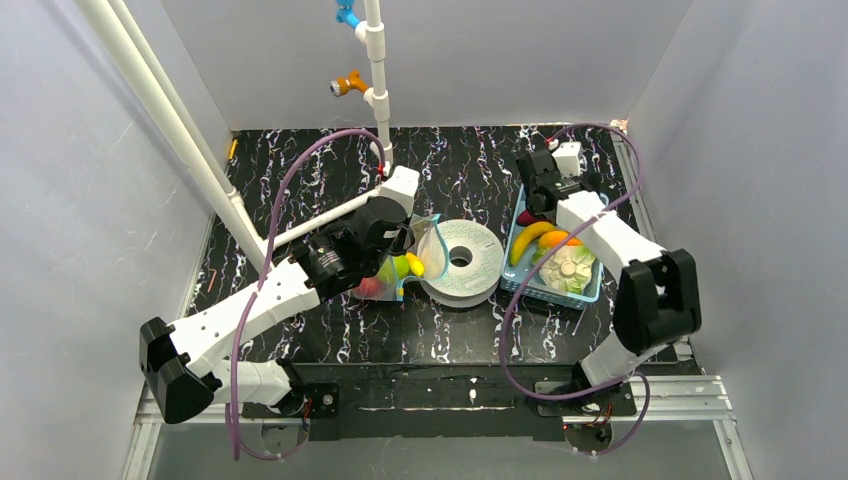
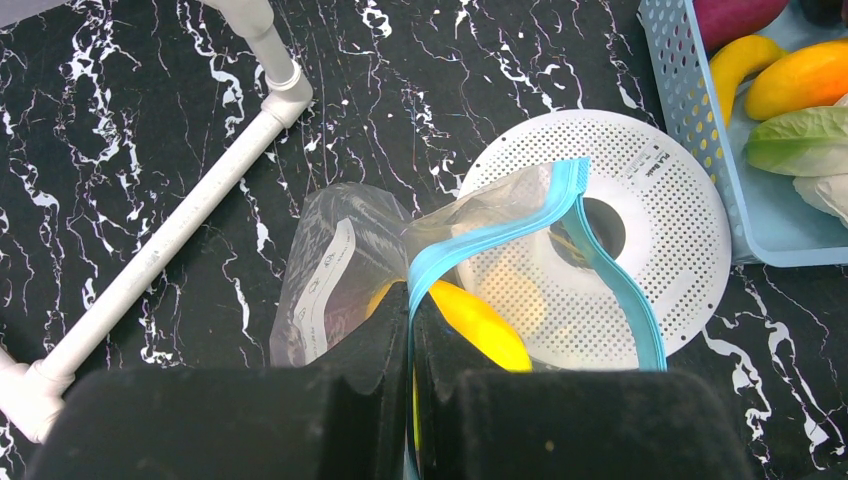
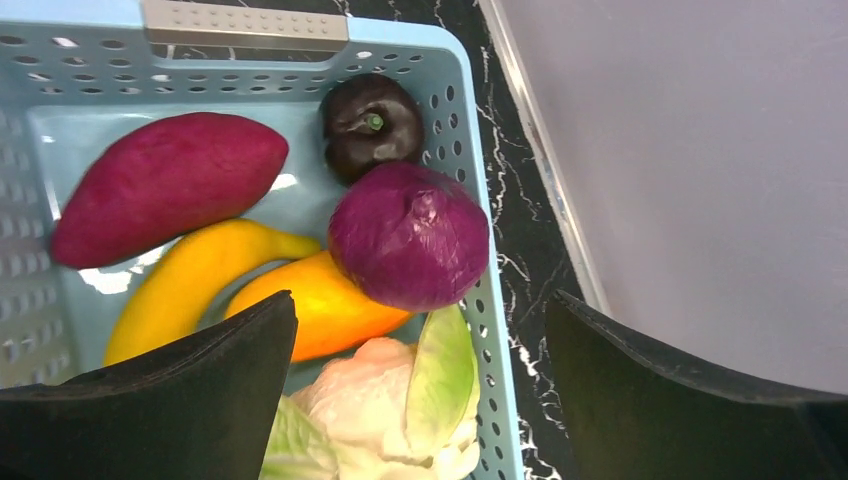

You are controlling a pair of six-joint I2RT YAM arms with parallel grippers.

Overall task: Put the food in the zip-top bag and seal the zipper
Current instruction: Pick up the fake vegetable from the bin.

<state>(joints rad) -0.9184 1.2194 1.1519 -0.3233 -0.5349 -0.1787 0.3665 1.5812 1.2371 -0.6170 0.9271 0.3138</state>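
Between the black fingers of the left gripper the teal zipper is pinched flat, the jaws closed on it with only the strip between them. From that pinch the strip loops up and away with its two halves apart, so the mouth of the zip-top bag gapes where it reaches over the edge of a white perforated disc. A yellow piece lies inside the bag just beside the fingers. The overhead view shows a red piece and a green piece in there too. The bag rests on the black marbled table, near a white pipe. Well to the right, the right gripper hangs with its fingers spread wide, holding nothing, above the light-blue basket. In the basket lie a purple cabbage, a yellow-orange piece touching it, a banana, a reddish-purple sweet potato, a dark round fruit in the far corner, and pale green leaves.
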